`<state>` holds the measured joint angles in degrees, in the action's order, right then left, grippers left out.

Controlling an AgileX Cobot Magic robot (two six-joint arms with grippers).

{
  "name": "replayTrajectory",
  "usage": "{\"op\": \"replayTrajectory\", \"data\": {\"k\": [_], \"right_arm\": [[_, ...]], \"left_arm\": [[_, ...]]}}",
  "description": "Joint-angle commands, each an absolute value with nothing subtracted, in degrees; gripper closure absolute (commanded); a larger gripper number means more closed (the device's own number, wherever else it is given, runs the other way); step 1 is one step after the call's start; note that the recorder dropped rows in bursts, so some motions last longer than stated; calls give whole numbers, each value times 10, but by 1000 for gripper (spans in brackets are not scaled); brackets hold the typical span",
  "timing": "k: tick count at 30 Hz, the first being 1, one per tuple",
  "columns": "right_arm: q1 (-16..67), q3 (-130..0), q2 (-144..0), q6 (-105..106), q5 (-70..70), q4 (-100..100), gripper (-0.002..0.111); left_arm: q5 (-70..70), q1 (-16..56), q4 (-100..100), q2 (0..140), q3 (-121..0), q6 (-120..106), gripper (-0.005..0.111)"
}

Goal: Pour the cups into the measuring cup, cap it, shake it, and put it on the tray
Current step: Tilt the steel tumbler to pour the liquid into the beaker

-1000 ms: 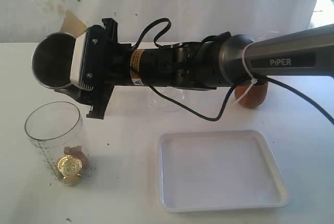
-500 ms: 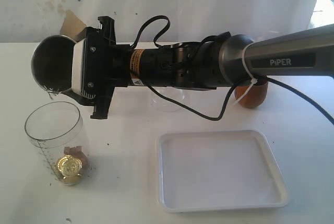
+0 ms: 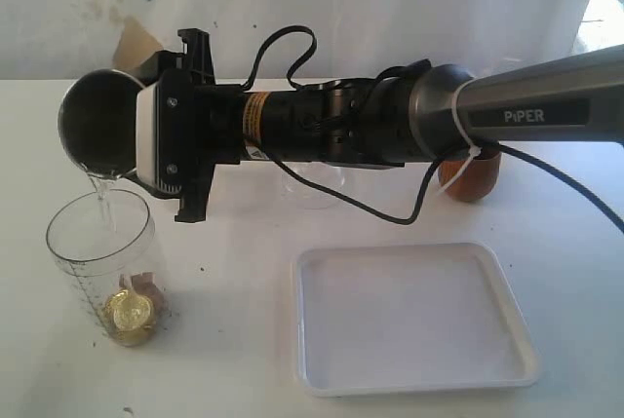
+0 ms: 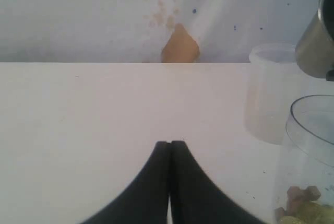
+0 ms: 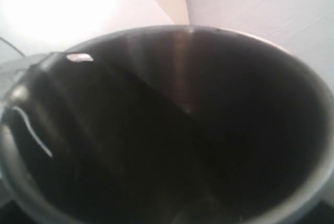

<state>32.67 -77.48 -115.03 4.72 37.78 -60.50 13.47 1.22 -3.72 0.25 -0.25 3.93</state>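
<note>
My right gripper (image 3: 138, 135) reaches across to the far left and is shut on the stainless-steel tumbler (image 3: 97, 126). The tumbler lies tipped on its side above the clear measuring cup (image 3: 102, 257). A thin stream of clear liquid (image 3: 100, 196) runs from its rim into the measuring cup, which holds gold and brown pieces (image 3: 132, 313) at the bottom. The tumbler's dark inside (image 5: 177, 130) fills the right wrist view and hides the fingers. The brown wooden cup (image 3: 471, 176) stands behind the arm at the right. The white tray (image 3: 409, 325) lies at the front right. My left gripper (image 4: 169, 143) is shut on nothing.
A clear cup (image 3: 312, 187) stands behind the right arm, and it is the frosted cup (image 4: 271, 93) in the left wrist view. A brown scrap (image 3: 136, 45) leans on the white back wall. The right arm's black cable (image 3: 390, 218) loops down towards the table.
The tumbler has tipped further over the measuring cup. Liquid, a drip half a second ago, now streams into the measuring cup. The left gripper has stayed shut.
</note>
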Motion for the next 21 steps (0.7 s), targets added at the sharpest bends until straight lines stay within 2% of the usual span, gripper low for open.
{"op": "replayTrajectory", "data": {"k": [1, 21], "right_arm": [[331, -782, -1138, 71, 397, -588, 108], [331, -782, -1138, 117, 372, -588, 108]], "left_arm": [[134, 13, -38, 0, 0, 41, 107], [134, 13, -38, 0, 0, 41, 107]]}}
